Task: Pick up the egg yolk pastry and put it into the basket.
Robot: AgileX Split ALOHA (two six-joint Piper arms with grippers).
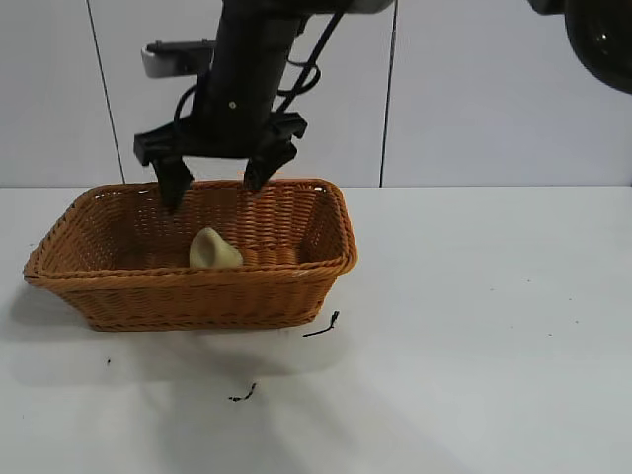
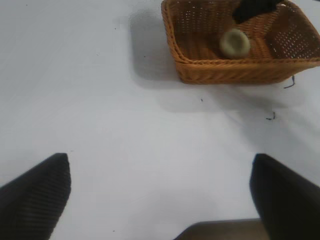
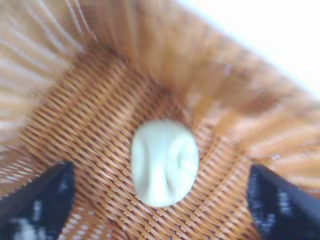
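The egg yolk pastry (image 1: 214,250), a pale yellow-green lump, lies on the floor of the orange-brown wicker basket (image 1: 197,296) at the table's left. It also shows in the left wrist view (image 2: 234,43) and in the right wrist view (image 3: 164,162). My right gripper (image 1: 215,188) hangs open and empty just above the basket's back rim, over the pastry and apart from it. In the right wrist view the gripper (image 3: 162,185) has its fingers wide on either side of the pastry, above the woven floor (image 3: 90,110). My left gripper (image 2: 160,165) is open and empty over bare table, far from the basket (image 2: 240,72).
Two small dark scraps lie on the white table in front of the basket (image 1: 321,326) (image 1: 243,395); they also show in the left wrist view (image 2: 289,82) (image 2: 270,117). A brown table edge (image 2: 220,231) lies below the left gripper. A dark arm part (image 1: 597,39) is at the top right.
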